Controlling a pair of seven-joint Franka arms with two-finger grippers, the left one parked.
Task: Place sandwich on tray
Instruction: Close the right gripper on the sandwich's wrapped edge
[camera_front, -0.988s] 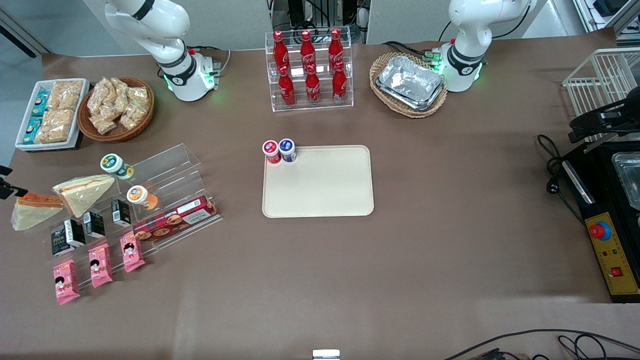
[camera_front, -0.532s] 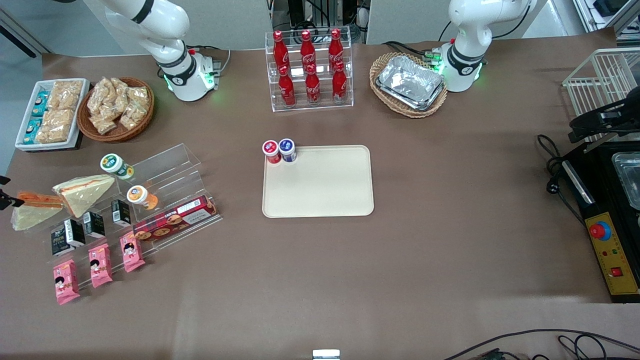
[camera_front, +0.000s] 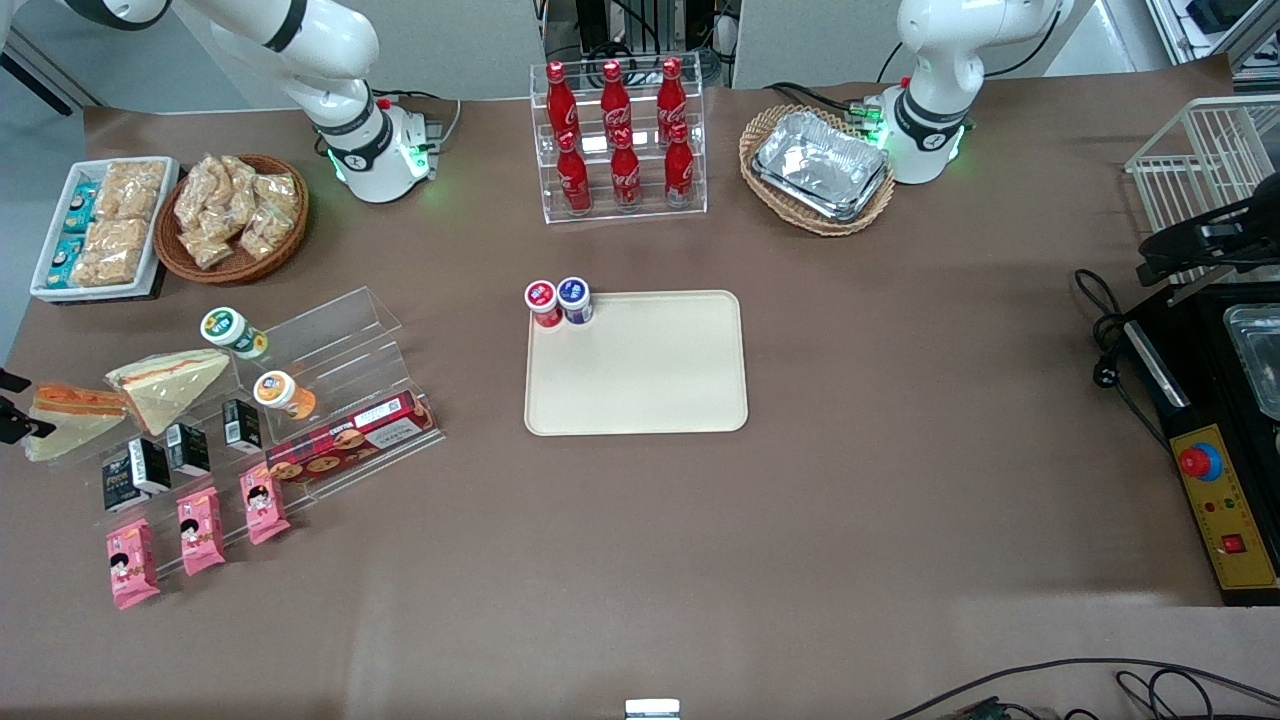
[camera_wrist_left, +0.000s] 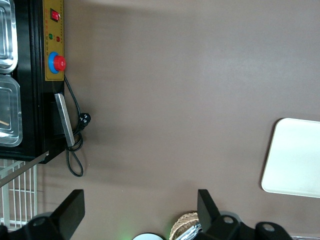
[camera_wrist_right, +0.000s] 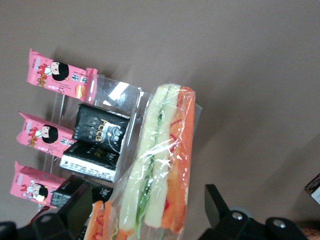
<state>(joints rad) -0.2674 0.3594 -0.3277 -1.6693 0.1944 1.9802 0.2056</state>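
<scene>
The sandwich (camera_front: 68, 412), a clear-wrapped wedge with an orange-red filling edge, lies at the working arm's end of the table, beside a paler wedge (camera_front: 170, 384). In the right wrist view the sandwich (camera_wrist_right: 162, 155) shows its orange and green filling edge. My right gripper (camera_front: 10, 405) is above the sandwich's outer end; in the right wrist view the gripper (camera_wrist_right: 147, 217) is open, with its fingers still above the sandwich. The cream-beige tray (camera_front: 650, 390) lies in the middle of the table and also shows in the left wrist view (camera_wrist_left: 300, 160).
A red-lidded cup (camera_front: 542, 300) and a blue-lidded cup (camera_front: 574, 298) stand on the tray's corner. A clear stepped rack (camera_front: 330, 350) holds small cartons (camera_front: 150, 465), a biscuit box (camera_front: 345, 440) and pink packets (camera_front: 200, 530) beside the sandwiches. Cola bottles (camera_front: 615, 140) stand farther from the camera.
My right gripper has come down over the sandwich's outer end, but its fingers are still well above it. The sandwich has hardly moved.
</scene>
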